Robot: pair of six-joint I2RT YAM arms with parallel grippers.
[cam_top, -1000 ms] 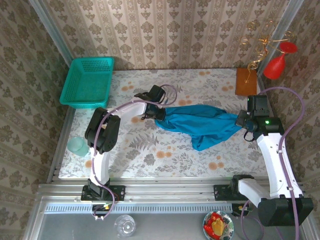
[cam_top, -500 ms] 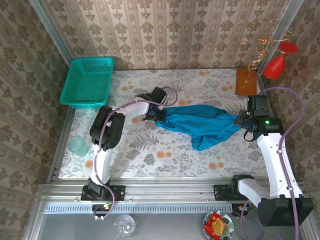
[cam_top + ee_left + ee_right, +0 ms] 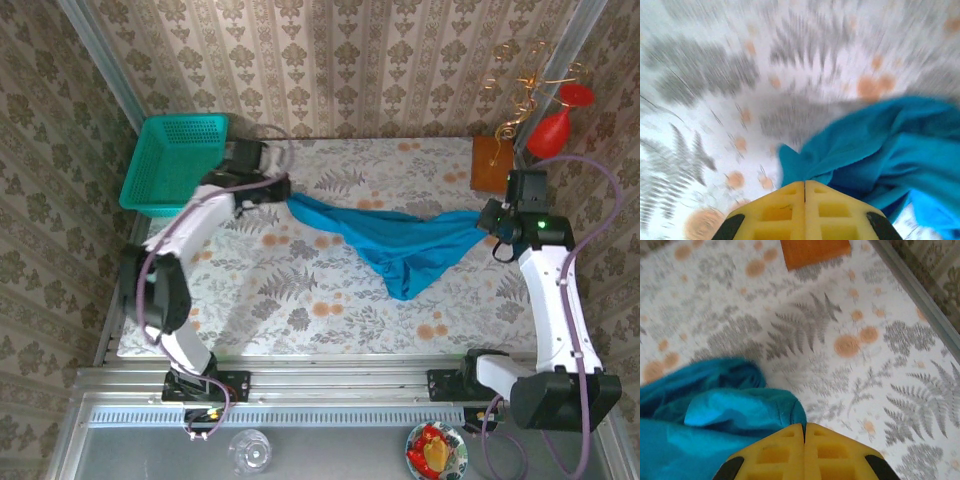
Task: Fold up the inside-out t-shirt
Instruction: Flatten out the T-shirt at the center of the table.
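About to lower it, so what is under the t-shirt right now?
The floral table cover runs under the t-shirt, held between the left hand and the right hand. The patch directly beneath the cloth is covered, so anything lying there cannot be seen.

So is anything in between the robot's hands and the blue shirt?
No, nothing visible. The left gripper pinches one end of the t-shirt and the right gripper pinches the other end.
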